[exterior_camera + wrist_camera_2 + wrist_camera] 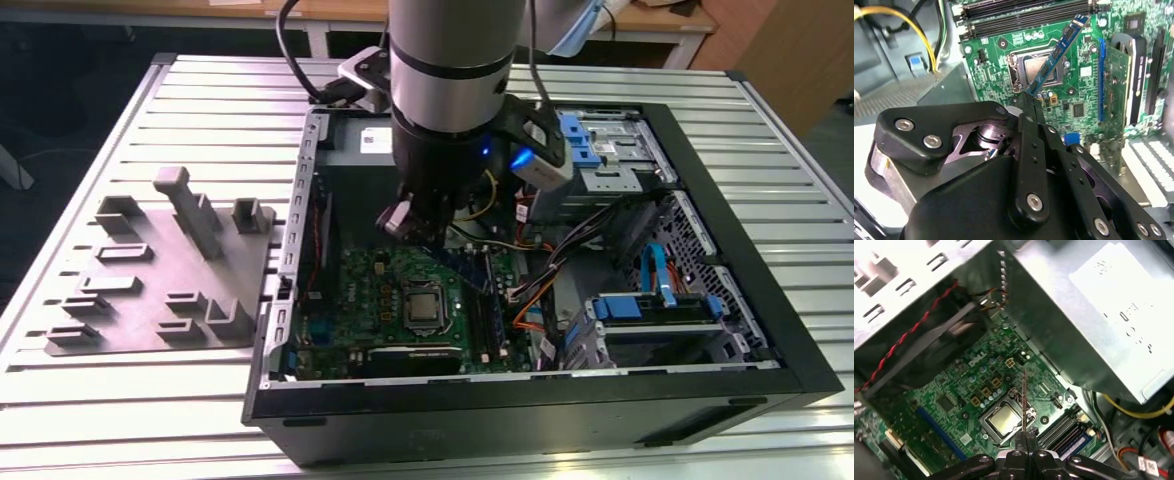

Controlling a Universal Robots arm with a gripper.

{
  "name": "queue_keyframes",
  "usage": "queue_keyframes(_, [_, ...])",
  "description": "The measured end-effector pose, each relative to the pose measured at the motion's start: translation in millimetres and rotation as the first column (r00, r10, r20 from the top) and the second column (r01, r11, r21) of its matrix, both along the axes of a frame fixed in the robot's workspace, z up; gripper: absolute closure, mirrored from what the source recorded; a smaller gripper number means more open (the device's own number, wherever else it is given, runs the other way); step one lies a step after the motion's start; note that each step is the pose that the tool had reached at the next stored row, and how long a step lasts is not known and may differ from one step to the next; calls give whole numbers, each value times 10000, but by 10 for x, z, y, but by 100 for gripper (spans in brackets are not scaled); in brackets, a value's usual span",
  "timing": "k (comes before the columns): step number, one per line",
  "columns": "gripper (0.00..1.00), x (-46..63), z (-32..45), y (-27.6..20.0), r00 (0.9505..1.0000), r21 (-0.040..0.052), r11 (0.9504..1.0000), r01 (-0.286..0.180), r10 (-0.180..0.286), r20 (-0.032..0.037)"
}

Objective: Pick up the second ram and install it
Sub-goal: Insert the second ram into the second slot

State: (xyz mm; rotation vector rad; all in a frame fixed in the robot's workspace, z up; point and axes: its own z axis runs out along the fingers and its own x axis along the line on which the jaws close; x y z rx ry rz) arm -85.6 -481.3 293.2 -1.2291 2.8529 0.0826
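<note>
My gripper (1030, 100) is shut on one end of the second ram (1056, 52), a slim board with small chips that sticks out slantwise over the green motherboard (1089, 95). In the first wrist view the ram (1024, 400) shows edge-on as a thin line rising from the gripper (1024, 439), above the processor socket (1004, 420). The long black memory slots (1024, 10) lie a little beyond the ram's free end, apart from it. In the exterior view the gripper (407, 228) hangs inside the open computer case, over the motherboard (380, 295).
The grey fixture plate (160, 270) with raised blocks lies on the slatted table at the exterior view's left. The case (747, 300) holds drive bays (607, 150), bundled cables (547, 290) and an upright expansion card (1116, 85). A metal power supply box (1089, 315) hangs close by.
</note>
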Motion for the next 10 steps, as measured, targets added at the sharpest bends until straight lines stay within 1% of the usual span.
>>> queue_keyframes(2, [89,0,-7,0,9994,-1,9994,360,-360,0])
queue_keyframes(5, [89,0,-18,0,9960,0,9960,899,-899,0])
queue_keyframes(8, [89,0,-29,0,9894,0,9894,1452,-1452,0])
queue_keyframes(10, [89,0,-36,0,9836,0,9836,1806,-1806,0])
